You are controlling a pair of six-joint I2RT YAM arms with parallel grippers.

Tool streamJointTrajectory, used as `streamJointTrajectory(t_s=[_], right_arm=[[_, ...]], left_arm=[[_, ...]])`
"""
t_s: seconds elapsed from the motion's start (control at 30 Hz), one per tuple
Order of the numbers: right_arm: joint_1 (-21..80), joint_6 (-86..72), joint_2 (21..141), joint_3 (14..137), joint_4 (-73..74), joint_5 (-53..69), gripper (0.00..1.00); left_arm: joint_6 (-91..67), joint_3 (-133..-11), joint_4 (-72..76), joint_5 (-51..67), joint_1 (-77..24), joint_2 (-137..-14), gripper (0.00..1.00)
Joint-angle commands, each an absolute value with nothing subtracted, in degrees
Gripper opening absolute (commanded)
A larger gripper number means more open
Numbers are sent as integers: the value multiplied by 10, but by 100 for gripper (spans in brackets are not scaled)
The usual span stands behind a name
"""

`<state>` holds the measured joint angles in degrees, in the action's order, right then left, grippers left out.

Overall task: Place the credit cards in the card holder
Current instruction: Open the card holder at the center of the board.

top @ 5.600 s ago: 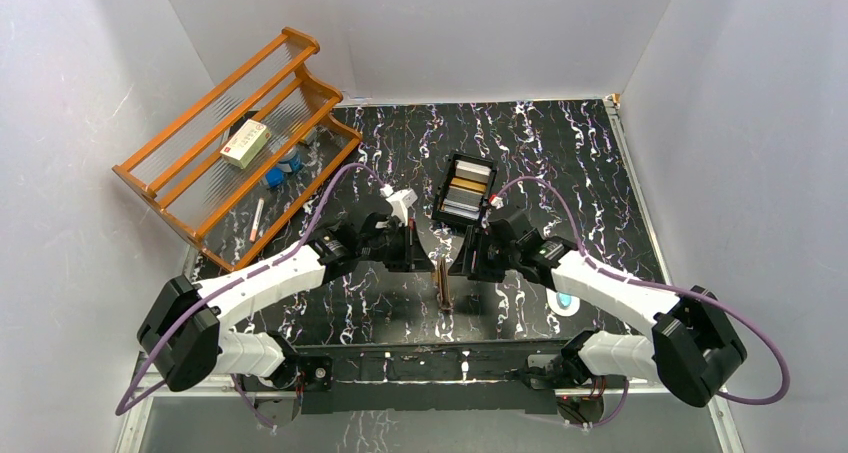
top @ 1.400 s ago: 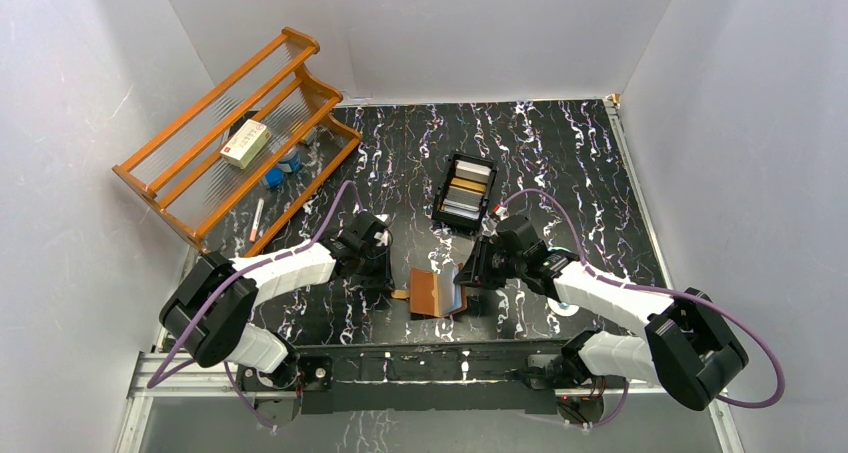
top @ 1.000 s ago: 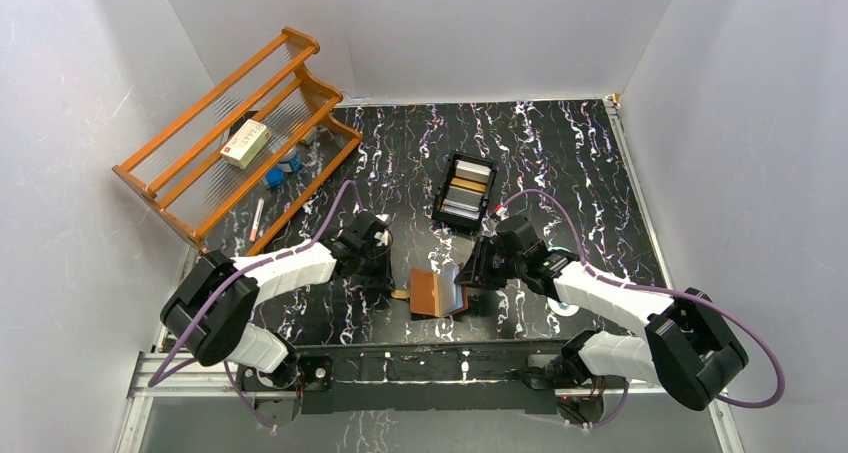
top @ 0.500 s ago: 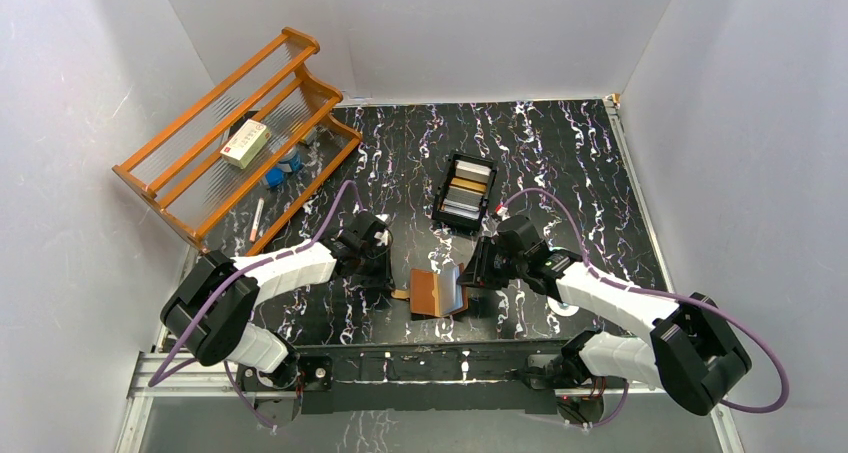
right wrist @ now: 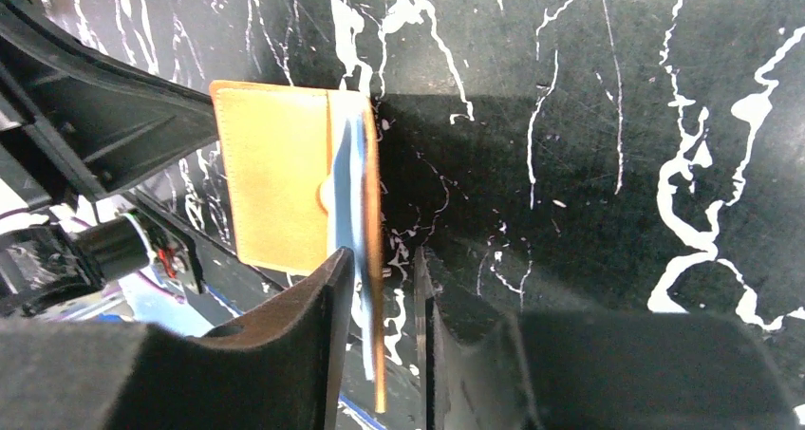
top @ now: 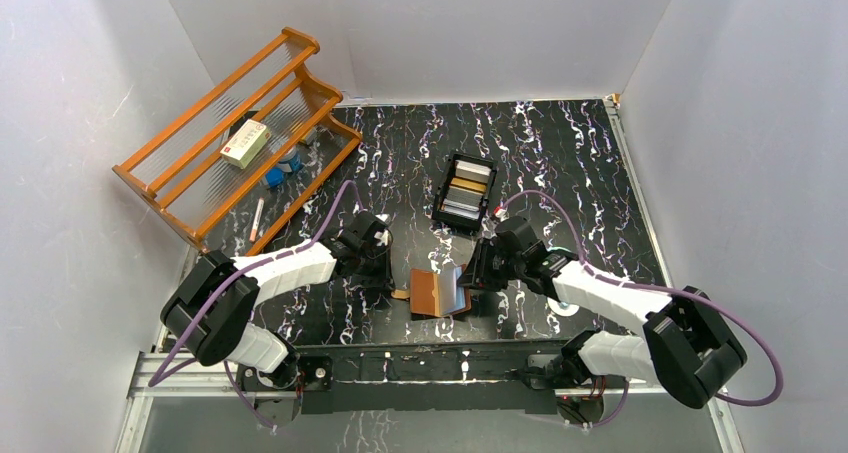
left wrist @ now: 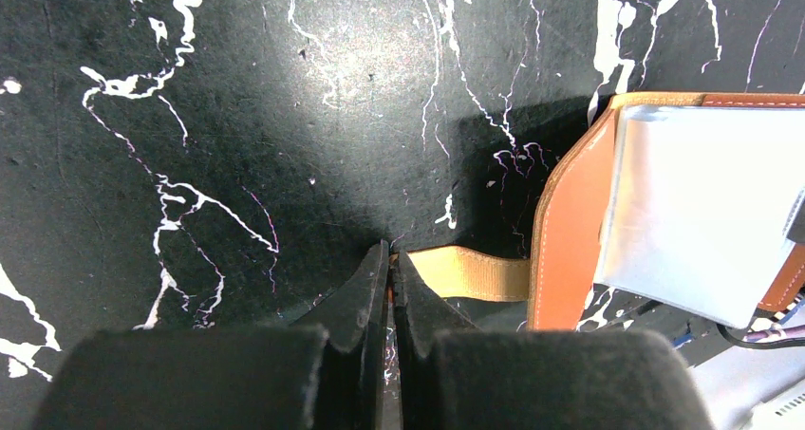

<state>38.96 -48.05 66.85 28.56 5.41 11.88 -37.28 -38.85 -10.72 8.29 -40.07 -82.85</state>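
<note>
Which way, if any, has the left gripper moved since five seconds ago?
Yes: the left gripper went away from the black tray, toward the arm bases.

The card holder (top: 432,293), earlier on edge between both grippers, now lies open at 6 o'clock. The left gripper (left wrist: 389,254) has drawn toward 9 o'clock; the right gripper (right wrist: 380,259) has tipped one flap up.

**A:** card holder (top: 432,293) state?

**B:** Brown leather, folded open, on the near side of the black tray (top: 445,188) and apart from it. Left half lies flat, right half is tipped up, and the pale blue sleeves are showing. The tan strap (left wrist: 470,271) sticks out left.

**A:** credit cards (top: 467,185)?

**B:** Inside that tray, packed in a row: white, grey-silver, orange-gold.
</note>
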Motion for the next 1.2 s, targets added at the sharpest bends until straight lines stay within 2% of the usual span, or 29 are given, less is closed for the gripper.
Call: streamJointTrajectory(t_s=[0.0, 0.2, 0.3, 0.37, 0.6, 0.77, 0.9, 1.07, 1.1, 1.17], right_arm=[[390, -484, 691, 284, 11, 133, 41], [391, -485, 707, 287, -7, 136, 43], [392, -497, 717, 291, -15, 142, 56], [395, -504, 727, 292, -27, 151, 59], [401, -518, 743, 292, -41, 152, 60], [410, -524, 750, 300, -35, 144, 55], [421, -525, 751, 312, -17, 128, 33], [430, -525, 748, 329, 13, 110, 27], [431, -527, 746, 332, 18, 109, 27], [434, -532, 741, 337, 20, 112, 45]], left_arm=[[-369, -386, -129, 88, -401, -839, 0], [-371, -386, -122, 102, -401, -838, 0], [-375, -390, -117, 118, -401, -831, 0], [-380, -394, -110, 135, -401, -824, 4], [-406, -399, -70, 222, -401, -787, 30], [-429, -388, -9, 273, -401, -751, 48], [-440, -377, 40, 312, -401, -751, 57], [-442, -376, 69, 335, -401, -777, 64], [-438, -377, 69, 336, -401, -781, 64], [-432, -378, 68, 335, -401, -795, 64]])
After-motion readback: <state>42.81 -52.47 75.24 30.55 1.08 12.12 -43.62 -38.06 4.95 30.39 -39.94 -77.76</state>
